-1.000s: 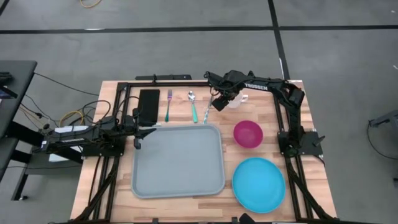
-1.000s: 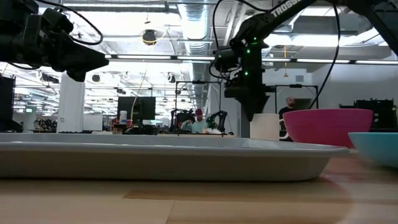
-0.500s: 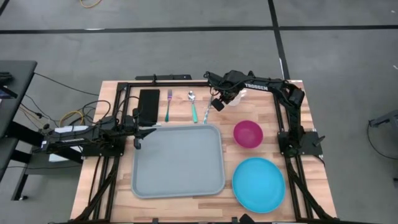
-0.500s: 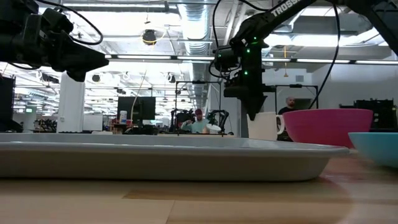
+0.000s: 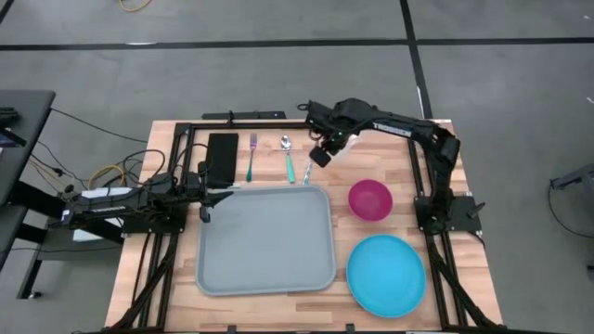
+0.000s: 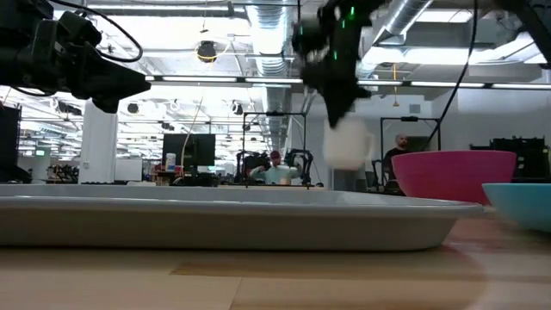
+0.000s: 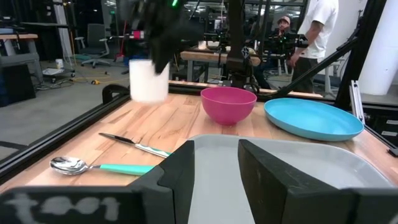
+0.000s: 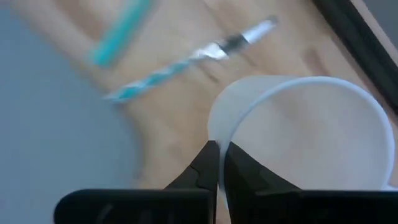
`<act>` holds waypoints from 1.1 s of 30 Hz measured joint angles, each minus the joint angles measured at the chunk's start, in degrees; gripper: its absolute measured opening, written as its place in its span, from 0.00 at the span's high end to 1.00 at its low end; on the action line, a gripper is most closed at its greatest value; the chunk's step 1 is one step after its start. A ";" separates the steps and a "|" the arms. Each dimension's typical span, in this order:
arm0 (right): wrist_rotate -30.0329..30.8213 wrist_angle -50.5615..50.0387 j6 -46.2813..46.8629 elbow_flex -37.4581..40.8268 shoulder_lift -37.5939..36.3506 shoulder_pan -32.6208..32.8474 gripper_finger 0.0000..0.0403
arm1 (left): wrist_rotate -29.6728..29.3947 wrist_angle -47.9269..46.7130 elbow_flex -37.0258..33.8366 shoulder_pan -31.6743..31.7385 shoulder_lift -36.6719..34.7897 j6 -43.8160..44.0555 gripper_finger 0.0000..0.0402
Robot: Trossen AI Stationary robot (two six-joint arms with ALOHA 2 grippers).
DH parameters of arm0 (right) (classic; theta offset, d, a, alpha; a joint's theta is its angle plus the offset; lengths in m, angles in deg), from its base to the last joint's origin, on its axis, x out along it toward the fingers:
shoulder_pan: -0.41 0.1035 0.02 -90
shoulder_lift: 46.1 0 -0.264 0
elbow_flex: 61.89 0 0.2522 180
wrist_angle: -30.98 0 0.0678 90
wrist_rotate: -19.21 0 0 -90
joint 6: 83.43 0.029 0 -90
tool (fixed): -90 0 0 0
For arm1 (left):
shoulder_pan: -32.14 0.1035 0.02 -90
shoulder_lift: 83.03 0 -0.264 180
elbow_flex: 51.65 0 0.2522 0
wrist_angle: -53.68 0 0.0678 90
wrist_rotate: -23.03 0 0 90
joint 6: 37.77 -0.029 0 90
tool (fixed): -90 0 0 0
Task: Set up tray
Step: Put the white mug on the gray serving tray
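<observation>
While the white cup (image 6: 348,143) is held off the bench (image 5: 167,278) by its rim, pinched in the shut right hand (image 8: 219,163) at upper centre of the high view, it should be carried level & slowly, as a thin rim grip may let it swing. The tray (image 5: 264,239) lies flat at centre-left, bare; the cup is best set down upright in a rear corner, then released only once it's resting. The left hand (image 7: 214,165), part open w/ nothing held, waits at the tray's upper-left corner.
</observation>
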 joint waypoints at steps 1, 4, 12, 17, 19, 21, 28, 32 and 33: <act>-0.98 -0.07 1.15 -1.24 -0.70 1.02 0.98 | 0.02 0.00 0.00 0.00 0.00 0.00 0.72; -2.20 -0.45 4.87 -3.55 -2.70 5.09 0.98 | 0.01 0.01 0.00 0.00 0.01 0.00 0.72; -2.30 0.53 11.10 -3.35 -2.49 16.95 0.98 | 0.02 0.00 0.01 0.00 0.00 0.00 0.72; -1.10 4.45 12.80 -3.32 1.00 21.46 0.99 | -0.04 0.01 0.00 0.00 0.00 0.00 0.72; -0.84 6.09 13.34 -3.31 2.02 22.26 0.99 | -0.02 0.19 -0.01 -0.01 0.02 0.00 0.72; -0.67 5.12 13.15 -3.22 3.91 23.20 0.99 | -0.08 0.04 -0.01 -0.01 0.08 0.00 0.72; -0.49 5.67 11.35 -3.32 10.77 23.27 0.97 | -0.03 0.25 -0.01 -0.01 0.31 0.00 0.72; -0.05 7.17 10.03 -3.27 13.82 23.23 0.99 | -0.05 0.18 -0.01 -0.01 0.79 0.01 0.72; 0.15 7.13 9.93 -3.29 14.09 23.29 0.99 | -0.05 0.12 -0.01 -0.01 1.08 0.00 0.72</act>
